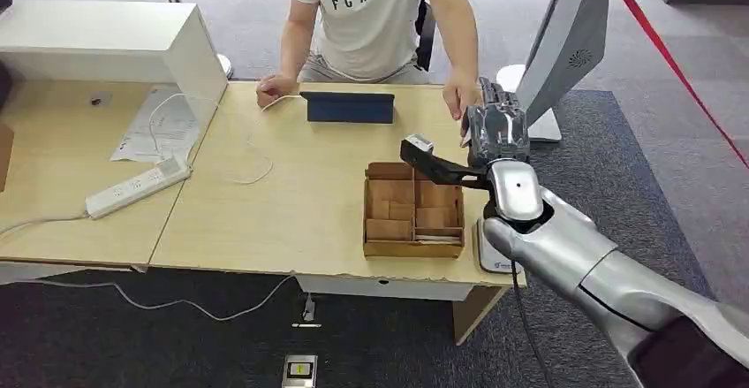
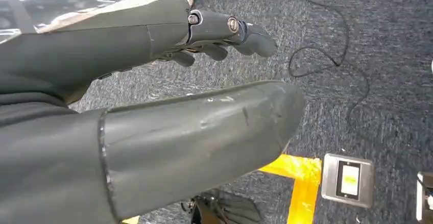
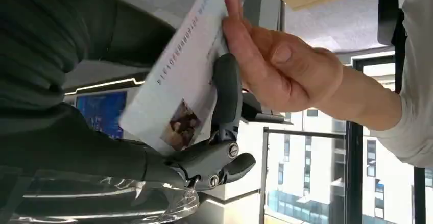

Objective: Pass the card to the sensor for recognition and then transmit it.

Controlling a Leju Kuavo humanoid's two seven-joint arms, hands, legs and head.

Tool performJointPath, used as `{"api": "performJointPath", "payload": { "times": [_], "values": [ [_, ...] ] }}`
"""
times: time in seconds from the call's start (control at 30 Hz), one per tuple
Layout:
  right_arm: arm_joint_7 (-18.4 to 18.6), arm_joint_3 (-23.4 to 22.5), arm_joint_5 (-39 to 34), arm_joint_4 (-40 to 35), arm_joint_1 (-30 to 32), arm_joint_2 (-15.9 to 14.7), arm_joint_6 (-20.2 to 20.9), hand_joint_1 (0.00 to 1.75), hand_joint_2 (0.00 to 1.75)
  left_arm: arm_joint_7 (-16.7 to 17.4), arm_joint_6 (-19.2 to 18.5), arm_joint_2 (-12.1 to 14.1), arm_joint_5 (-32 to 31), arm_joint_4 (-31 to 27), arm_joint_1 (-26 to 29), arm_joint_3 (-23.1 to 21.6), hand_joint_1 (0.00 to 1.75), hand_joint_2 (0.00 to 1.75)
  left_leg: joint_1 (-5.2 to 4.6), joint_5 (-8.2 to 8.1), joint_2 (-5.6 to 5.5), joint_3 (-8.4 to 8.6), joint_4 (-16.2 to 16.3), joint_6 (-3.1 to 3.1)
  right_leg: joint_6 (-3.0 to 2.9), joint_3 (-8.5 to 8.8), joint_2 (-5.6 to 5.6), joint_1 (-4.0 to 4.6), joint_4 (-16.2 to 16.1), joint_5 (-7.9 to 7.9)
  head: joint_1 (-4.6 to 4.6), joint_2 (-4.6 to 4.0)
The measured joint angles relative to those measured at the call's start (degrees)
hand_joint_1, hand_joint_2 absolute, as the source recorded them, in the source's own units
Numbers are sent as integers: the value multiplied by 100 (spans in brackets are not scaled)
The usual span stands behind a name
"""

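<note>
**Card held up at the desk's far right corner, person's hand on it**

The wooden desk (image 1: 291, 185) fills the middle of the head view, with a white cabinet (image 1: 106, 43) at its far left. A person in a pale T-shirt (image 1: 371, 12) sits at the far edge. To the right of the desk stands a grey-white kiosk column (image 1: 570, 48) on carpet.

The robot's silver right arm (image 1: 601, 269) comes in from the lower right and reaches over the desk's right end. Its right hand (image 1: 495, 127) is raised near the far right corner, just beside the person's hand (image 1: 459, 96). In the right wrist view the right hand (image 3: 214, 152) has its fingers closed against a white printed card (image 3: 181, 81) with a small picture on it, so the card is gripped. The person's hand (image 3: 275, 66) touches the same card at its other end, fingers laid along its face.

The left hand (image 2: 224, 35) hangs over dark carpet, its fingers slightly curled and apart, holding nothing.

On the desk, a cardboard tray with dividers (image 1: 413, 211) lies near the right front edge. A dark blue tablet stand (image 1: 350, 107) sits at the far edge before the person. A white power strip (image 1: 137, 186) lies to the left, beside some papers (image 1: 159, 127). A white pad-like device (image 1: 491, 251) sits at the desk's right front corner, partly hidden by the arm.
</note>
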Motion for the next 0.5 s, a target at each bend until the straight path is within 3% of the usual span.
{"api": "performJointPath", "payload": {
  "times": [0.03, 0.07, 0.23, 0.5],
  "values": [
    [-2, 0, 20, 9, 9, 0, -9, 0, 175, 0, -4, -4, -2, 0, -2, 0, 0, 0, 0, 0, 0, 0, 0, 0, 0, 0, 0, 0, 0, 0, -2, 0],
    [-17, 2, 48, 24, 16, 0, -18, 0, 0, 0, -7, -11, -2, 0, -2, 0, 0, 0, 0, 0, 0, 0, 0, 0, 0, 0, 0, 0, 0, 0, -2, 0],
    [-197, 26, 131, 76, 55, 2, -35, 0, 0, 4, -28, -15, -7, 0, 0, 2, 0, 0, 1, 0, 0, 0, -1, 0, 0, 0, 0, 1, 1, 0, -2, 0],
    [-155, 15, 39, 114, 114, 28, -72, 0, 0, 44, -33, -15, 2, 0, 0, 9, 0, 0, 1, 1, -1, 0, 0, -1, 0, 0, 0, 1, 1, 0, 0, 0]
  ]
}}
